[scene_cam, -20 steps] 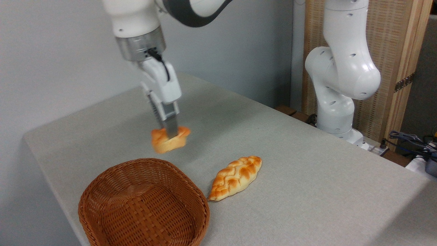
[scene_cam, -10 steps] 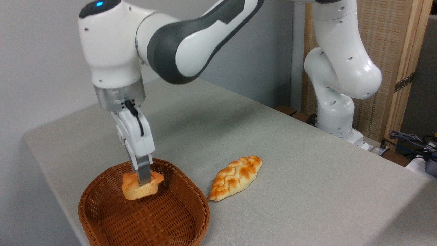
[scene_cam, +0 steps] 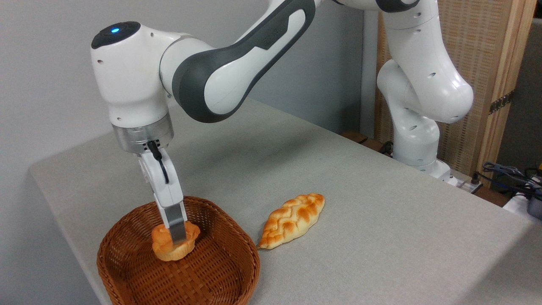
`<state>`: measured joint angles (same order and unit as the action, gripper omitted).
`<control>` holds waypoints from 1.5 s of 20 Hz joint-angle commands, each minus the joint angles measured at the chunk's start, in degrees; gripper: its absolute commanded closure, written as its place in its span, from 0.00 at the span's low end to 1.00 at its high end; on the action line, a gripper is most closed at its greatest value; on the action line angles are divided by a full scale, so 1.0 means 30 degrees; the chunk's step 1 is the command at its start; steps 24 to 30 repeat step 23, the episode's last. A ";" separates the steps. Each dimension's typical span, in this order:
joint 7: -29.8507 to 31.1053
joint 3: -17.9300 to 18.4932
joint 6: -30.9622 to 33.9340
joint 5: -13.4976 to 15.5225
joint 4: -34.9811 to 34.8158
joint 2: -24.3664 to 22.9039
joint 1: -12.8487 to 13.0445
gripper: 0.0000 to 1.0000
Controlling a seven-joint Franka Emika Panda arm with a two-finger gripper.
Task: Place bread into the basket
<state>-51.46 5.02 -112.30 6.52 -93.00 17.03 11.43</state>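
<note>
bread: i see the bun (scene_cam: 172, 247) low inside the basket (scene_cam: 127, 271), toward its far half; resting or hanging, i can't tell.
fingers: the gripper (scene_cam: 178, 238) points down, fingers (scene_cam: 177, 225) opening at the bun's top.
bench: grey cloth bench (scene_cam: 381, 220); basket at its near left, braided loaf (scene_cam: 292, 220) just right of it, apart.
room: grey wall behind, wooden slatted panel (scene_cam: 487, 63) at right.
writing: none i can read.

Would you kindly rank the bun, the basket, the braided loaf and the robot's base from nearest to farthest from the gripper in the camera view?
1. Bun: between the opening fingers of the gripper, inside the basket.
2. Basket: directly beneath and around the gripper.
3. Braided loaf: on the table, right of the basket.
4. Robot's base: at the table's far right edge.
</note>
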 commanded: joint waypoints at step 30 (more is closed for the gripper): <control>0.2212 -0.0822 0.7549 -0.1675 0.0914 -0.5794 -0.1994 0.00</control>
